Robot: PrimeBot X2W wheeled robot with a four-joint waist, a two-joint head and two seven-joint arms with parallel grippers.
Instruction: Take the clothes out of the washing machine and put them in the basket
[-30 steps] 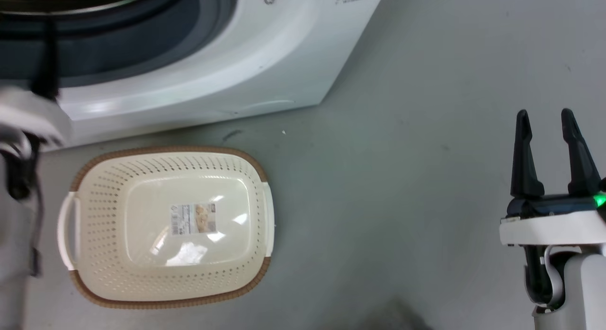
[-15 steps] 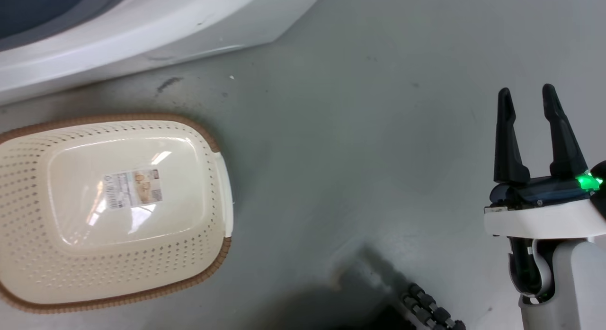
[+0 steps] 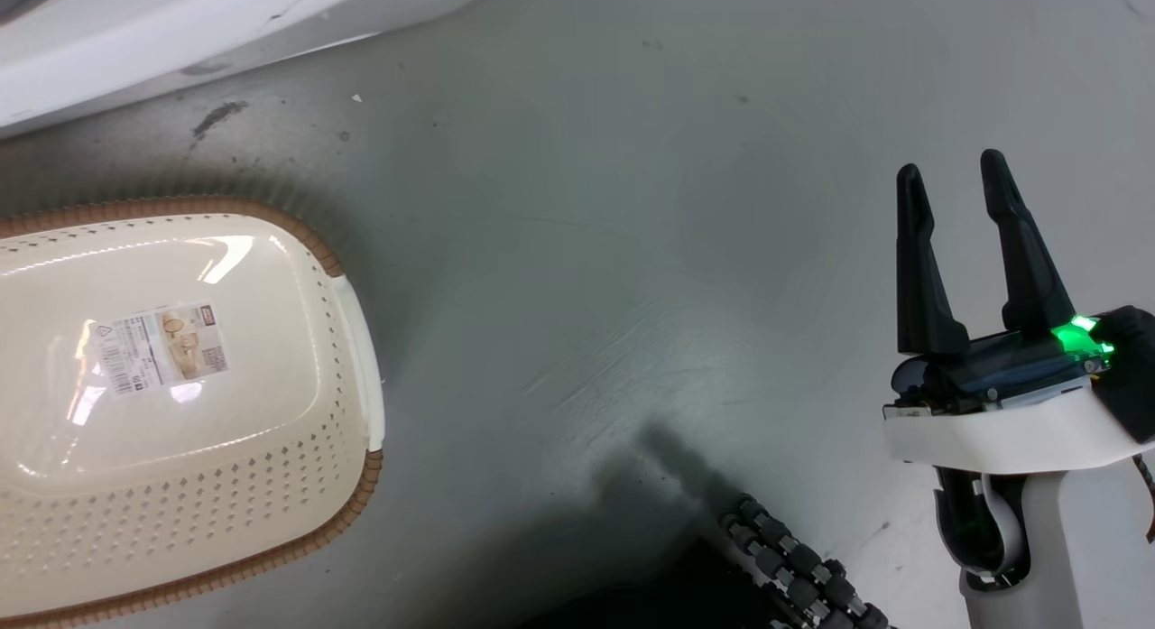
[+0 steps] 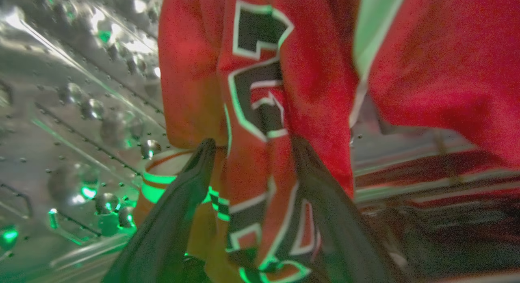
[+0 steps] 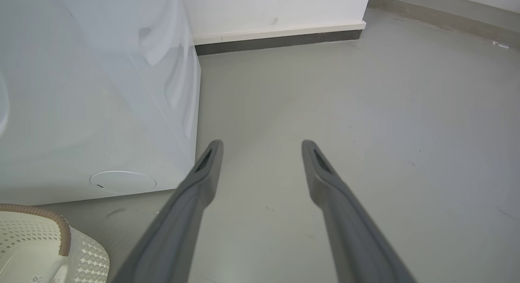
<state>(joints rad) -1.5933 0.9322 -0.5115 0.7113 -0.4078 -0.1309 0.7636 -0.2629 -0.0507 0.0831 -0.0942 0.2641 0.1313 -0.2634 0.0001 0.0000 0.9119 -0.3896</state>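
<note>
My left hand point(image 4: 252, 153) is inside the washing machine point(image 3: 180, 33), deep in the steel drum point(image 4: 81, 92), and the clothes point(image 4: 317, 92) are right on it. A red fold with black-and-white lettering runs lengthwise between the two fingers, from past the tips back toward the palm, so its long axis lies along the fingers. More red cloth spreads up and to the right in the left wrist view. The fingers are spread wide, one on each side of the fold, and they do not look pressed into it, so I read this hand as open around the cloth and not yet gripping. A banded cuff sits just beside the left finger point(image 4: 183, 201); I cannot tell whether it belongs to the same garment.

My right hand point(image 3: 949, 164) hangs over bare floor point(image 3: 632, 250) with its fingers apart and nothing between them, well away from the machine. The basket point(image 3: 316, 241) stands empty on the floor just in front of the machine, well apart from the right hand.

The left hand is the one to use; I judge the next move needs only a squeeze on that fold
</note>
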